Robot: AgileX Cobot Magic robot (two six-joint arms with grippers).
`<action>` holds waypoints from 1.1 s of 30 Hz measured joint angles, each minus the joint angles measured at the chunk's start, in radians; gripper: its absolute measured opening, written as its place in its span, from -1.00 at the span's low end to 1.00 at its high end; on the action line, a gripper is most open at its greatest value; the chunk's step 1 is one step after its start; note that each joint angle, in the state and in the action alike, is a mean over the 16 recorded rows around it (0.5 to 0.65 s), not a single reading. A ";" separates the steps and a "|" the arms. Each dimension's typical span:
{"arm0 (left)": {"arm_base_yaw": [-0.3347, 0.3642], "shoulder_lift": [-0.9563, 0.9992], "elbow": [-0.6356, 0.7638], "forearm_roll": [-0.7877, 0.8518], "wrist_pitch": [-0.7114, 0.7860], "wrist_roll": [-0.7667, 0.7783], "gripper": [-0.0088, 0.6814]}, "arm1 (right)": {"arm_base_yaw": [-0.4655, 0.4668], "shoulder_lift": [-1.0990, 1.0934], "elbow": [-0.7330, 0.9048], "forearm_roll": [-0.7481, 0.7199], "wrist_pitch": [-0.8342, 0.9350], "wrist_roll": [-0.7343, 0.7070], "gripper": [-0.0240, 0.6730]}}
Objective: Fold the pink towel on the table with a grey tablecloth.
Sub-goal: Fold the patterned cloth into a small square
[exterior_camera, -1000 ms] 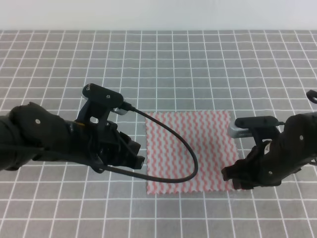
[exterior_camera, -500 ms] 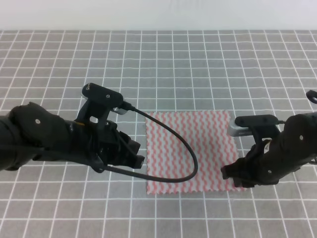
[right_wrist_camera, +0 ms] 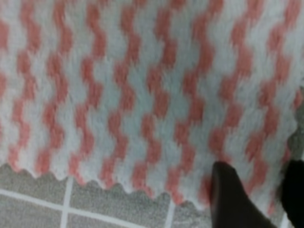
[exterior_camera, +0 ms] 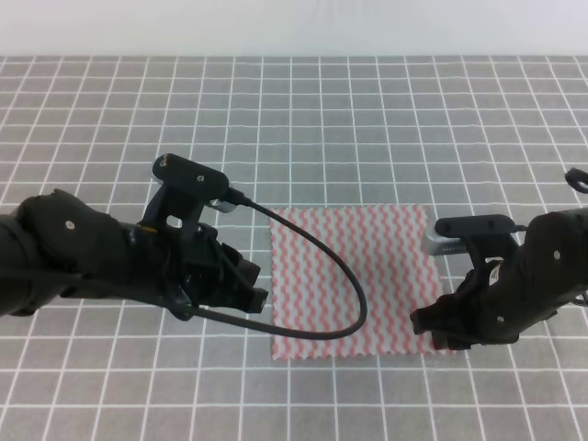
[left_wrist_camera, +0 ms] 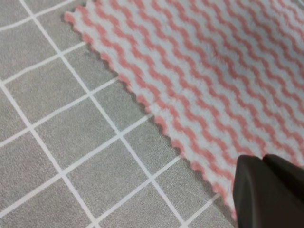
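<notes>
Over the last second only the right gripper point(exterior_camera: 447, 329) has shifted, creeping slightly toward 9 o'clock and settling lower over the 5 o'clock corner of the pink towel point(exterior_camera: 354, 276), with its black fingers point(right_wrist_camera: 232, 194) apart astride the scalloped edge.

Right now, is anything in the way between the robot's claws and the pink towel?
No. The towel lies flat on the table, and the left gripper sits beside its left edge, the right gripper at its near right corner. Only the left arm's black cable loops over the towel, beside the left gripper rather than blocking it.
</notes>
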 joint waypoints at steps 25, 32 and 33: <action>0.000 -0.001 0.000 0.043 0.004 0.005 -0.98 | 0.000 0.016 -0.061 -0.003 0.041 -0.013 -0.93; 0.000 0.002 0.000 0.101 0.017 0.047 -0.98 | 0.000 0.012 -0.104 -0.005 0.086 -0.039 -0.93; 0.000 0.003 0.000 0.109 0.021 0.059 -0.97 | 0.000 0.012 -0.111 -0.005 0.094 -0.043 -0.93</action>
